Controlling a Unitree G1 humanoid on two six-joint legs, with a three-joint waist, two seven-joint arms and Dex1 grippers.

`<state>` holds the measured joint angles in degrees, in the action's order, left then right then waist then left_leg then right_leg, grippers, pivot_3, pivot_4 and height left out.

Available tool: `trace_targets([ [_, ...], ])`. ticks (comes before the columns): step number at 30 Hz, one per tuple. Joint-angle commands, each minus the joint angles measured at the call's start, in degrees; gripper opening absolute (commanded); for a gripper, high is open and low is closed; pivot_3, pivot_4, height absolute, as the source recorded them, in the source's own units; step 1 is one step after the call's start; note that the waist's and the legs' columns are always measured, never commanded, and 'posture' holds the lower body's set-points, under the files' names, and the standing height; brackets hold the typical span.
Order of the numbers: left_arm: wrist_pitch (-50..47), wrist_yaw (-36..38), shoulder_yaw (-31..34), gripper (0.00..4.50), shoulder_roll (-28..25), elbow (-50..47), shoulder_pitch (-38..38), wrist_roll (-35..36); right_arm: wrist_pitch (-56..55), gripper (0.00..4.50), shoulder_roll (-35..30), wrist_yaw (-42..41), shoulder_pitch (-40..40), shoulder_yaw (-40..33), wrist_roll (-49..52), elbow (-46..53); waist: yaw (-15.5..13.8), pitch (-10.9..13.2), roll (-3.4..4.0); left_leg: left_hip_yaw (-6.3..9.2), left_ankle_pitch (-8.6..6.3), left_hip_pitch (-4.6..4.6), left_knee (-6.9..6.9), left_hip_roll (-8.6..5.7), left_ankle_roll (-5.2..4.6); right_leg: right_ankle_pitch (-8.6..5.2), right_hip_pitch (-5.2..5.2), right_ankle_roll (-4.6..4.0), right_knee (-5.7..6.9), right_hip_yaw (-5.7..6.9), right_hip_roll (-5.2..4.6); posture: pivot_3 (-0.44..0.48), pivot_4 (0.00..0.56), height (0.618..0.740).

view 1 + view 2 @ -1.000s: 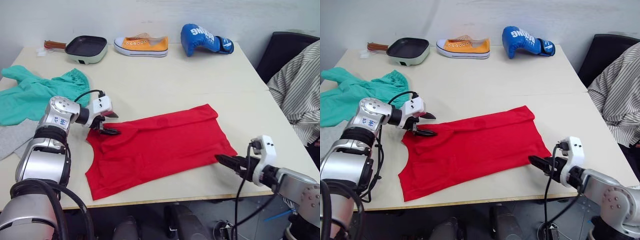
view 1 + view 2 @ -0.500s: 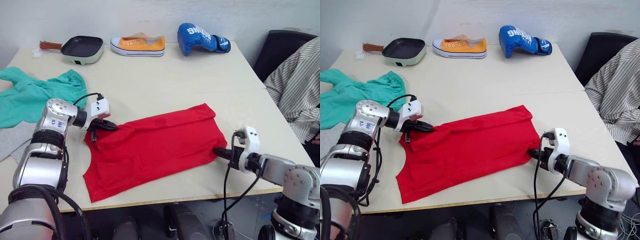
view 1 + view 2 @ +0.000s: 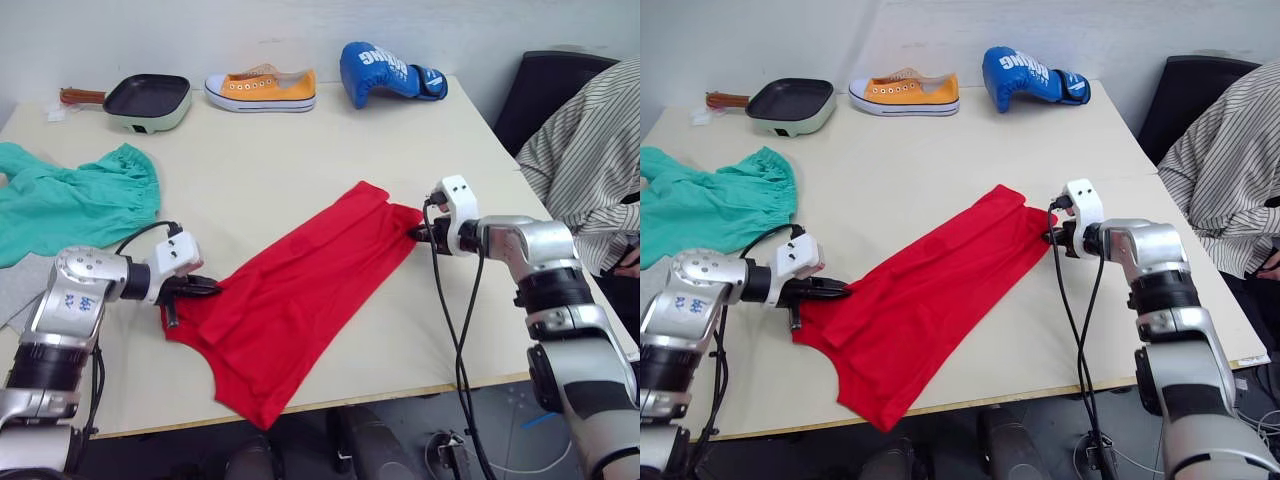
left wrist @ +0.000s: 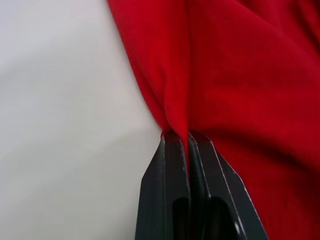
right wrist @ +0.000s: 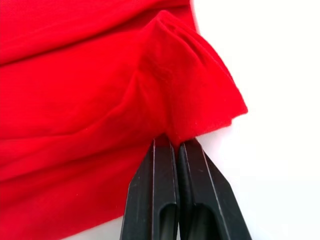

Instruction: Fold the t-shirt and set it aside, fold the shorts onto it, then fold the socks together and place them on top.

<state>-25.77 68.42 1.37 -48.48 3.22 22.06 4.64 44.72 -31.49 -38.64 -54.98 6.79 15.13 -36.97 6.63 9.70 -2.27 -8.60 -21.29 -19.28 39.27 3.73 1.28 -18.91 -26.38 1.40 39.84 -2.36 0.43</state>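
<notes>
Table: pale cream top, bearing all items listed; t-shirt: bright red cloth, lying in a slanted band across the near middle of the table, one end at the robot's left, the other up towards the right, a loose corner hanging close to the near edge; left gripper: fingers pressed together on a pinched fold at the t-shirt's left edge, the cloth rising in a ridge from between the fingers in the left wrist view; right gripper: fingers likewise closed tight on a bunched corner of the t-shirt at its far right end, cloth gathered into a small peak just ahead of the fingers in the right wrist view; shorts: teal-green, gathered waistband visible, lying rumpled and unfolded at the table's left side, apart from the t-shirt; grey cloth: pale patch at the left edge just below the shorts, too little visible to identify; frying pan: dark, square, pale green body, far left edge; orange sneaker: far edge, beside the pan; blue boxing glove: far edge, right of the sneaker; person in a striped shirt: at the table's right side, beside a dark chair.
</notes>
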Motion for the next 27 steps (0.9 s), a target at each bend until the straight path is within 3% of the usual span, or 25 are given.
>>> trace_targets([
  [1,-13.1,-6.5,2.5,0.02,2.2,-16.2,-8.8,3.6,-9.3,0.00,2.5,-1.4,-6.1,1.3,-4.9,-12.2,0.0,0.0,0.02,0.00,0.00,0.00,0.00,0.00,0.01,0.00,0.01,0.00,-0.01,0.01,0.00,0.000,0.150,0.740],
  [5,-20.8,-12.8,4.0,0.02,4.2,-26.6,-15.4,5.2,-15.4,0.00,4.2,-3.9,-10.2,0.8,-7.5,-19.8,-0.2,0.0,0.06,-0.03,0.01,0.02,-0.04,-0.02,0.00,0.00,0.02,0.00,-0.03,-0.06,-0.03,0.000,0.150,0.740],
  [9,-21.6,-15.1,4.0,0.02,3.7,-24.9,-13.9,6.2,-16.2,0.00,3.8,-6.3,-10.6,0.0,-8.4,-20.3,-0.4,0.0,0.09,0.01,0.07,0.03,-0.04,-0.03,0.03,0.00,0.05,0.00,-0.04,-0.03,-0.02,0.000,0.150,0.740],
  [12,-21.6,-12.7,4.9,0.73,2.2,-22.6,-11.9,9.2,-13.7,0.69,1.8,-8.8,-8.8,-1.0,-7.9,-15.8,-0.4,0.0,0.14,0.01,0.08,0.02,-0.04,-0.03,0.04,0.00,0.04,0.00,-0.03,-0.03,-0.02,0.000,0.150,0.740],
  [15,-21.8,-9.4,6.5,1.59,0.5,-21.2,-10.2,13.3,-7.2,1.67,-1.3,-11.0,-4.6,-2.6,-6.1,-5.4,-0.5,0.1,0.21,0.04,0.08,-0.03,-0.13,-0.02,0.05,0.00,-0.02,0.00,-0.09,0.00,-0.02,0.000,0.150,0.740],
  [18,-24.6,-3.7,9.1,2.55,-2.5,-18.3,-5.8,20.2,6.0,2.70,-5.7,-12.9,3.6,-5.4,-0.9,12.9,-0.9,0.1,0.27,0.16,0.08,-0.19,-0.17,0.01,0.05,-0.01,-0.06,-0.01,-0.22,0.12,-0.03,0.000,0.150,0.740],
  [20,-25.1,-2.1,8.7,3.18,-3.8,-13.6,-0.3,21.9,15.2,3.42,-8.1,-13.0,10.3,-7.7,3.5,26.0,-1.5,0.1,0.27,0.24,0.08,-0.28,-0.16,0.03,0.06,-0.01,-0.09,-0.02,-0.25,0.20,-0.03,0.000,0.150,0.740],
  [23,-22.0,-1.2,2.8,4.16,-2.4,-0.5,11.9,18.9,29.3,4.48,-9.6,-12.3,20.9,-12.6,11.6,44.5,-2.3,0.1,0.34,0.33,0.11,-0.28,-0.09,0.00,0.11,-0.02,-0.04,-0.02,-0.23,0.26,-0.02,0.000,0.150,0.740],
  [24,-19.9,-1.4,0.5,4.49,-1.2,4.2,15.5,16.8,33.7,4.50,-9.1,-11.8,23.6,-14.4,14.1,49.1,-2.5,0.1,0.41,0.30,0.12,-0.23,-0.08,0.00,0.12,-0.01,0.00,-0.02,-0.21,0.25,-0.01,0.000,0.150,0.740],
  [27,-13.1,-1.6,-5.3,4.49,3.1,17.1,24.3,11.5,43.9,4.50,-6.6,-10.5,29.8,-18.4,19.8,58.9,-3.1,0.0,0.53,0.23,0.12,-0.17,-0.05,-0.08,0.10,0.01,0.05,0.03,-0.19,0.19,-0.03,0.000,0.150,0.740],
])
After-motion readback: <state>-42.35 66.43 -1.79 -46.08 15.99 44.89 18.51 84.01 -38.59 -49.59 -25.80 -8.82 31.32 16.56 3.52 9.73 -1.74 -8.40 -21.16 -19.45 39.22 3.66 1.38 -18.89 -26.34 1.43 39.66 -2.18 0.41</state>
